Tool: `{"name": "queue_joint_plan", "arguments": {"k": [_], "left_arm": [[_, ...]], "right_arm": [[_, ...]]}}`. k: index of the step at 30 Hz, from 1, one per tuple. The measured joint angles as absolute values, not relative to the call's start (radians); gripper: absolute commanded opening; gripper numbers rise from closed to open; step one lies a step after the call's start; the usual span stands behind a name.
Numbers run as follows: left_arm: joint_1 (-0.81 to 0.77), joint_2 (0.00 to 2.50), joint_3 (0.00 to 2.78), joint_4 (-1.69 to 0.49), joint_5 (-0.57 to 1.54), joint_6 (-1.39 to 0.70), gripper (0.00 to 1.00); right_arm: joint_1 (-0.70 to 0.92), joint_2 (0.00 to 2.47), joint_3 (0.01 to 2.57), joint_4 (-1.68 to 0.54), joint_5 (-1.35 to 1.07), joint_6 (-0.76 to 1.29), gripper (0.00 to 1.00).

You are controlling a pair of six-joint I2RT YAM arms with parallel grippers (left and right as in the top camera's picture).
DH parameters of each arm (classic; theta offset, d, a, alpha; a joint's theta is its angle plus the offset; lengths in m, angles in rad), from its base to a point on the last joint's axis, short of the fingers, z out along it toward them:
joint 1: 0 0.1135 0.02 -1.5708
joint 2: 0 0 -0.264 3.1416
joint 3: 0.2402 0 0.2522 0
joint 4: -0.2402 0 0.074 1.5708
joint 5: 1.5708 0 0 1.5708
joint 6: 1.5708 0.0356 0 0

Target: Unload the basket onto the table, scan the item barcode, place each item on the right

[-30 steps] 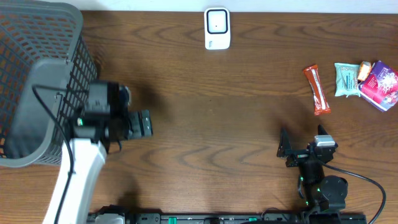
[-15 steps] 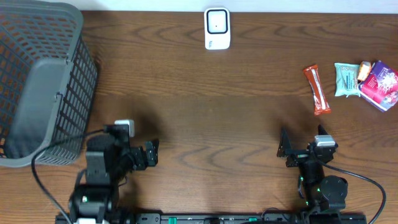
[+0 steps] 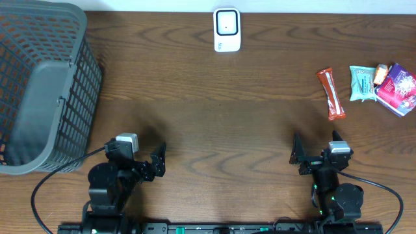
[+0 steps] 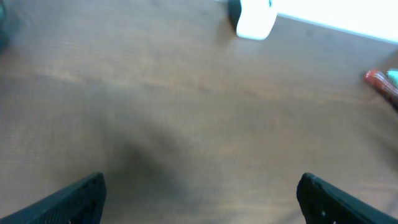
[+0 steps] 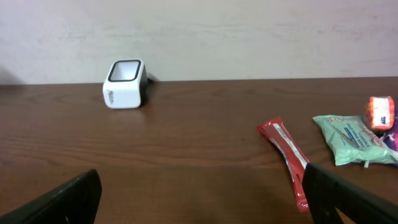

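I read both claws as fully spread and empty. The left gripper sits at the near left of the table, and the right gripper at the near right. The white barcode scanner stands far centre. The items lie far right: a red snack bar, a green packet and a purple packet. A grey basket occupies the far left.
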State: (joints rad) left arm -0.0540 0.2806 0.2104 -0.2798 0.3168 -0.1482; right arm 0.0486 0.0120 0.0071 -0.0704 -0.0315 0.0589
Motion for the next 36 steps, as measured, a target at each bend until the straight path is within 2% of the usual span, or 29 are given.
{"name": "queue_joint_plan", "arguments": {"k": [11, 18, 36], "left_arm": [[-0.054, 0.094, 0.022, 0.038, 0.308, -0.148, 0.98], [-0.044, 0.012, 0.008, 0.027, 0.263, -0.130, 0.98], [-0.039, 0.010, 0.024, -0.027, 0.175, -0.019, 0.98]], "right_arm": [[0.049, 0.012, 0.007, -0.071, -0.031, 0.059, 0.99], [0.049, 0.012, 0.007, -0.071, -0.030, 0.059, 0.99], [0.049, 0.012, 0.007, -0.070, -0.030, 0.059, 0.99]]}}
